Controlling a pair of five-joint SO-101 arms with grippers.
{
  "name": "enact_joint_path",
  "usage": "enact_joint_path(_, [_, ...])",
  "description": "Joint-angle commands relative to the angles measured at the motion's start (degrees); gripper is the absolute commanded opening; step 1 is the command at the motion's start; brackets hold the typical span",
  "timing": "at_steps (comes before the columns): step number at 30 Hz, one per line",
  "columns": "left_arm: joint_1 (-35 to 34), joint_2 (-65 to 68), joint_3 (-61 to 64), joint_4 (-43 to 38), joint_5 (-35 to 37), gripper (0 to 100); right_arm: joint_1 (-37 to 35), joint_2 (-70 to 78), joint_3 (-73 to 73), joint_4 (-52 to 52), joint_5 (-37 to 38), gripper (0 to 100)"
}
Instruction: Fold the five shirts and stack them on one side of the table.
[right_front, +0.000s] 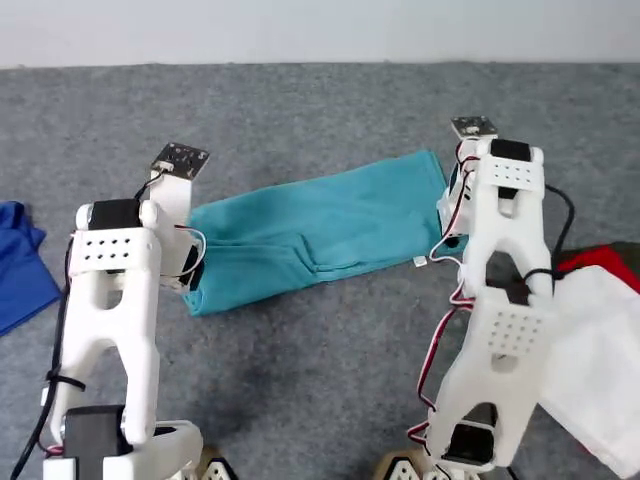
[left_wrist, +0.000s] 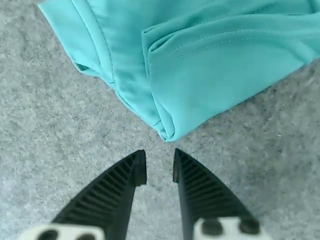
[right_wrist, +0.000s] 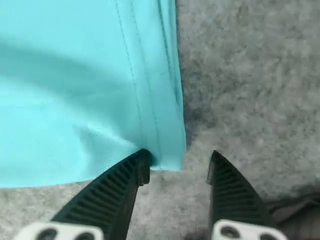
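1. A teal shirt (right_front: 320, 240), folded into a long band, lies slantwise across the middle of the grey surface (right_front: 320, 110), between the two arms.
2. The left arm (right_front: 115, 270) stands at the band's nearer, lower end. The right arm (right_front: 500, 250) stands at its farther, upper end.
3. In the left wrist view, the left hand (left_wrist: 159, 162) hovers over bare surface just short of a folded corner of the teal shirt (left_wrist: 200, 60). Its fingers are a narrow gap apart, with nothing between them.
4. In the right wrist view, the right hand (right_wrist: 180, 165) is spread wider. The hemmed corner of the teal shirt (right_wrist: 85, 85) lies in the gap, close to one fingertip (right_wrist: 142, 165), while the other finger stands apart over grey surface. The cloth is not pinched.
5. A blue shirt (right_front: 18, 265) lies crumpled at the left edge of the high view, well apart from the teal one.
6. At the right edge, a white shirt (right_front: 600, 370) lies over part of a red shirt (right_front: 600, 262), beside the right arm's base.
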Motion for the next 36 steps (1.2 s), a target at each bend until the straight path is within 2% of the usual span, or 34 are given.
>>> enact_joint_path(1, [0.4, -0.4, -0.3, 0.4, -0.6, 10, 0.6, 2.7, -5.5, 1.6, -0.2, 19.2])
enact_joint_path(12, [0.4, -0.4, -0.2, 0.4, -0.6, 10, -2.7, 5.5, -6.8, 1.6, 0.0, 0.9])
enact_joint_path(23, [-0.4, -0.9, -0.7, -1.0, -0.3, 10, -4.1, 0.4, -6.9, 2.2, 0.0, 1.0])
enact_joint_path(28, [-5.3, -0.9, -0.7, -1.1, -0.3, 10, -9.0, -6.7, -6.9, 3.9, 0.0, 1.0])
enact_joint_path(36, [-20.0, -0.4, -0.5, -1.8, -0.5, 10, -24.6, -11.5, -6.9, 3.5, 0.1, 1.0])
